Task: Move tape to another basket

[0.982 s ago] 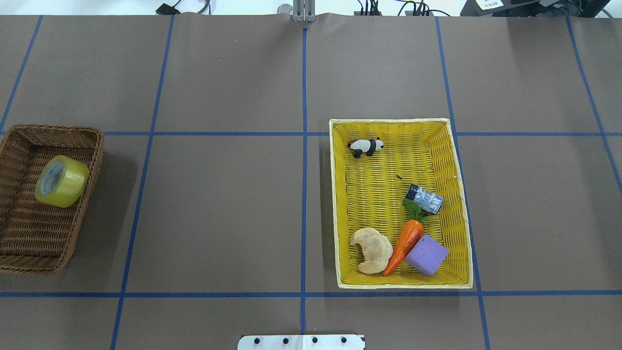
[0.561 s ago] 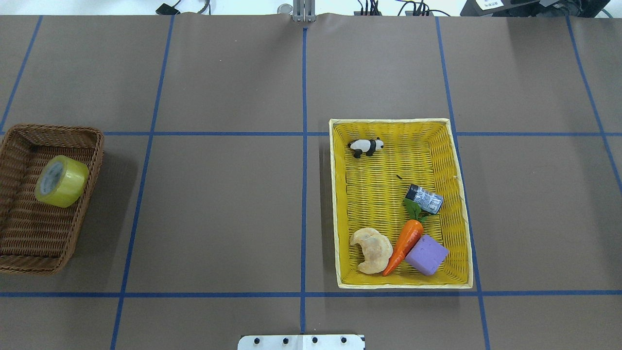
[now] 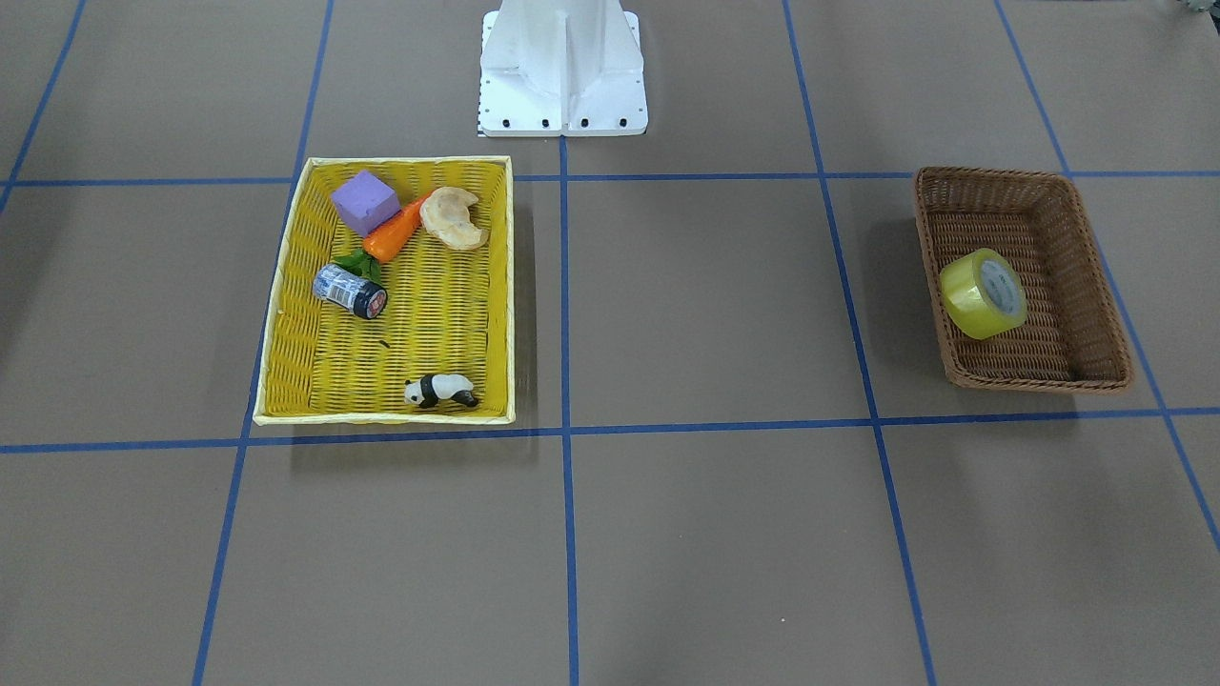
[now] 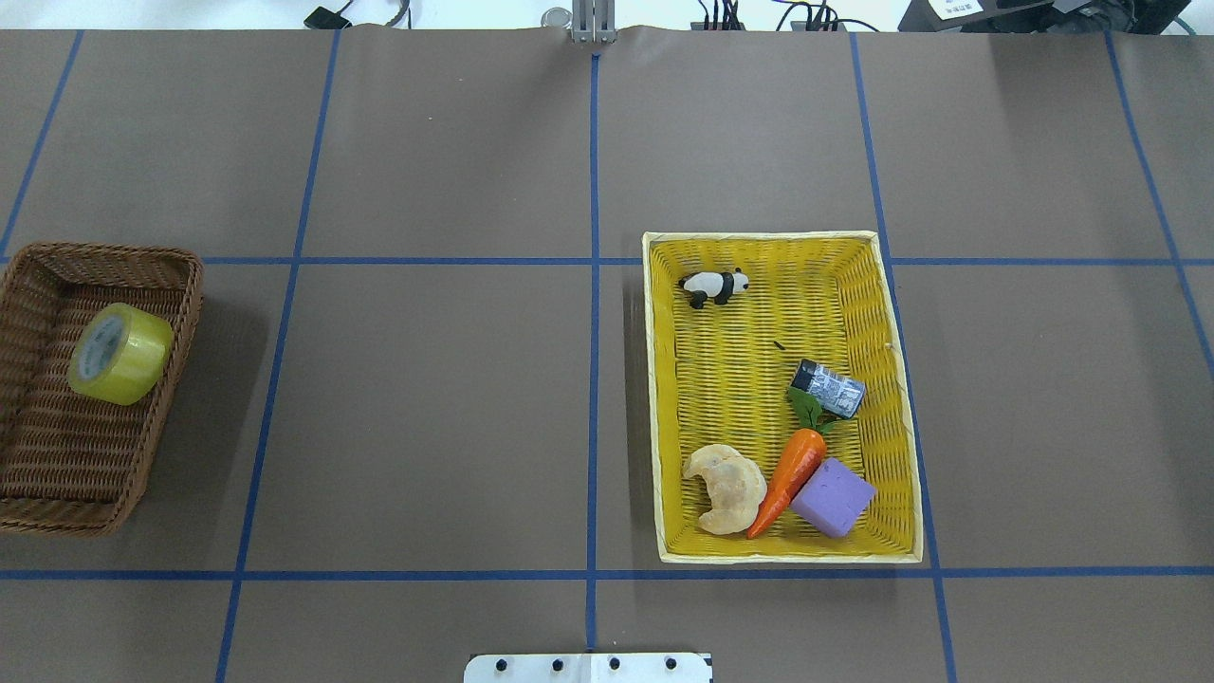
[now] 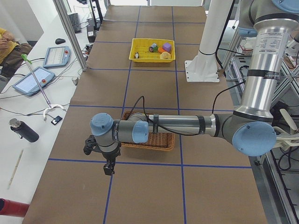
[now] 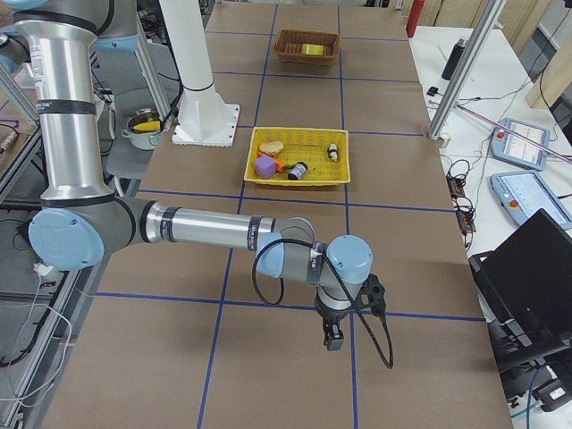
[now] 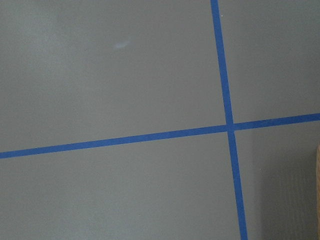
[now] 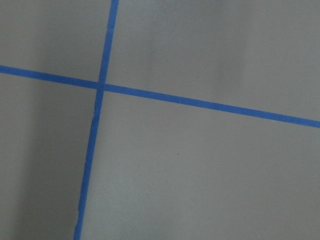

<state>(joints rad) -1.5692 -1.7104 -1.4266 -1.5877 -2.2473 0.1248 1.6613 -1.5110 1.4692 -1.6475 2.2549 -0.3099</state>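
Hanging left gripper (image 5: 108, 168): poised low near the basket (image 4: 194, 285); fingers wide open.
Tape (image 4: 120, 354): lay tilted inside that basket, by its wall.
Risk: a skewed pinch could roll it, or snag wicker and drag the basket.
Yellow basket (image 4: 651, 398): crowded at the robot's end; a drop there might bounce.
Right gripper (image 6: 332, 340): far end, grip state unclear.

The tape (image 4: 120, 353) looks like shiny, see-through yellow plastic, and the basket (image 4: 57, 474) is rough brown woven wicker. The yellow basket (image 4: 664, 398) is woven and bumpy too. The table (image 4: 427, 398) has a dull brown paper-like cover, and the left arm (image 5: 177, 125) is smooth shiny metal.
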